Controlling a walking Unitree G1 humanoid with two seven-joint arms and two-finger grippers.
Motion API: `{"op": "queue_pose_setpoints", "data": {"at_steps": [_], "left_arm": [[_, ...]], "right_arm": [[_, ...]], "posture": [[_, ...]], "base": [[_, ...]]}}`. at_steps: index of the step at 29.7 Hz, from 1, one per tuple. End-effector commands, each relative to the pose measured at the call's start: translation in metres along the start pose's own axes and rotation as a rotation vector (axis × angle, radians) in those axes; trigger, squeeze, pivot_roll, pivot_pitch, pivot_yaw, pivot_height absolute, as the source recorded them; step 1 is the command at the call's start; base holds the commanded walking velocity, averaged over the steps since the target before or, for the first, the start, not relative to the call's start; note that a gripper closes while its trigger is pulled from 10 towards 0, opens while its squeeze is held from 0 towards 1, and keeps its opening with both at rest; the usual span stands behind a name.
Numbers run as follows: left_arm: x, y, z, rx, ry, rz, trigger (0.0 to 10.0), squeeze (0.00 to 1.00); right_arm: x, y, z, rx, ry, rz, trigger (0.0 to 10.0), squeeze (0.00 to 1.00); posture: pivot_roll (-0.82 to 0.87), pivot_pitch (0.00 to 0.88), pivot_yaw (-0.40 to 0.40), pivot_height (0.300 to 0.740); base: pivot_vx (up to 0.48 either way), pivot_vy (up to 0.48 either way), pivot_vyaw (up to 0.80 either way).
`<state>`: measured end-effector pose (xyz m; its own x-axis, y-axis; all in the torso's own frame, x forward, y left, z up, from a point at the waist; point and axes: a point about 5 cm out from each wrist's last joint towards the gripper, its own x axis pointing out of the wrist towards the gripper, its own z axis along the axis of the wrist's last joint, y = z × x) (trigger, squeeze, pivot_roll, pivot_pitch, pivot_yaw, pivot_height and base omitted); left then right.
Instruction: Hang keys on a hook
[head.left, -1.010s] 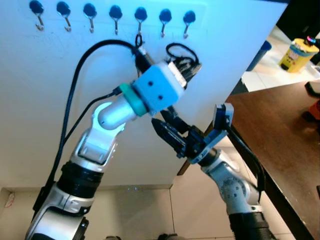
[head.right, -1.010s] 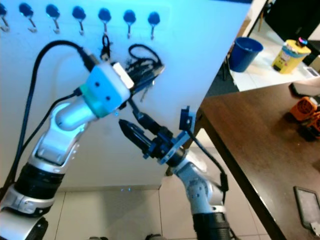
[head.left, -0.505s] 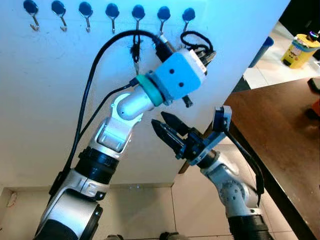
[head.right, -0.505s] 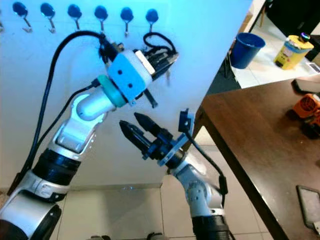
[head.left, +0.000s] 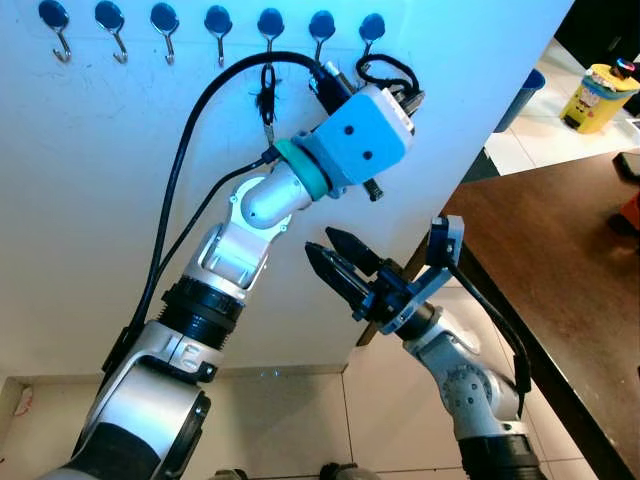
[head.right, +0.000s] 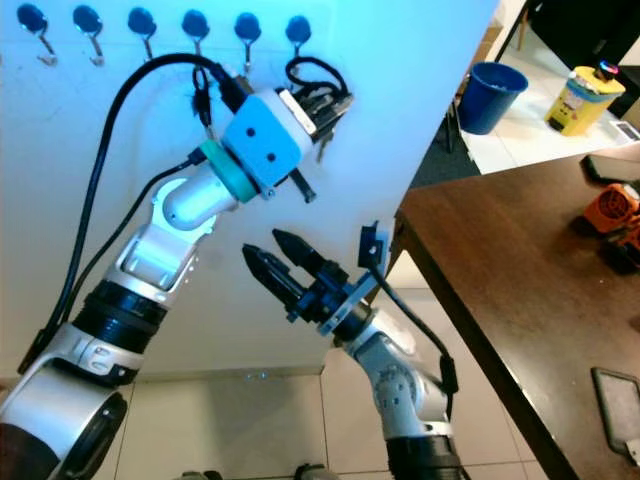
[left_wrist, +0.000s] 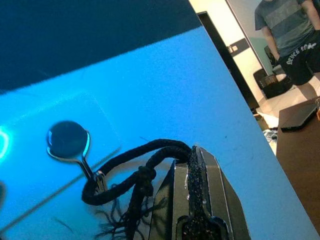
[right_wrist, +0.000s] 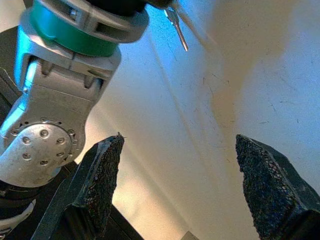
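Note:
A row of blue-knobbed metal hooks (head.left: 217, 22) runs along the top of a white wall panel. My left gripper (head.left: 402, 97) is raised to the rightmost hook (head.left: 372, 30) and is shut on the black cord loop (head.left: 386, 68) of the keys. A key (head.left: 373, 190) dangles below the wrist. In the left wrist view the cord loop (left_wrist: 127, 160) lies around the stem of that hook (left_wrist: 75, 147), beside one black finger (left_wrist: 200, 200). My right gripper (head.left: 335, 260) is open lower down, pointing at the panel with nothing between its fingers (right_wrist: 100, 185).
A short black cord (head.left: 268, 95) hangs from the fifth hook. A dark wooden table (head.left: 570, 260) stands at the right, with an orange object (head.right: 610, 212) and a phone (head.right: 617, 410). A blue bin (head.right: 487, 98) and yellow container (head.left: 598, 98) sit beyond. A person (left_wrist: 287, 35) stands farther off.
My left arm has carried the cord loop to the right, to the rightmost hook. The right gripper has stayed in place, open.

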<state>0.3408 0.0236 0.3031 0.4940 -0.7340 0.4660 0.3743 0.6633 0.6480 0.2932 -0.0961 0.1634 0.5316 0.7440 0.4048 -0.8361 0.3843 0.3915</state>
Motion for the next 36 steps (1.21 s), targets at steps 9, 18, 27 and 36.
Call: {"op": "queue_pose_setpoints", "data": {"at_steps": [9, 18, 27, 36], "left_arm": [[-0.004, -0.002, -0.012, -0.030, 0.041, 0.022, 10.0, 0.00], [-0.021, -0.003, -0.032, -0.118, 0.119, 0.049, 10.0, 1.00], [-0.050, -0.003, -0.054, -0.175, 0.214, 0.077, 10.0, 1.00], [-0.101, -0.003, -0.059, -0.484, 0.140, 0.124, 10.0, 1.00]], "right_arm": [[-0.005, 0.003, -0.003, -0.011, 0.016, -0.015, 10.0, 0.00], [-0.009, -0.001, -0.003, -0.017, 0.023, -0.061, 10.0, 0.00], [-0.015, -0.005, -0.001, -0.022, 0.036, -0.086, 10.0, 0.00], [-0.024, -0.007, -0.006, 0.012, 0.053, -0.071, 10.0, 0.00]], "posture": [[-0.11, 0.119, 0.016, 0.740], [-0.12, 0.139, 0.014, 0.740], [-0.11, 0.155, 0.012, 0.740], [-0.09, 0.165, 0.004, 0.740]], "base": [[0.000, 0.000, 0.00], [0.000, 0.000, 0.00], [0.000, 0.000, 0.00], [0.000, 0.000, 0.00]]}}
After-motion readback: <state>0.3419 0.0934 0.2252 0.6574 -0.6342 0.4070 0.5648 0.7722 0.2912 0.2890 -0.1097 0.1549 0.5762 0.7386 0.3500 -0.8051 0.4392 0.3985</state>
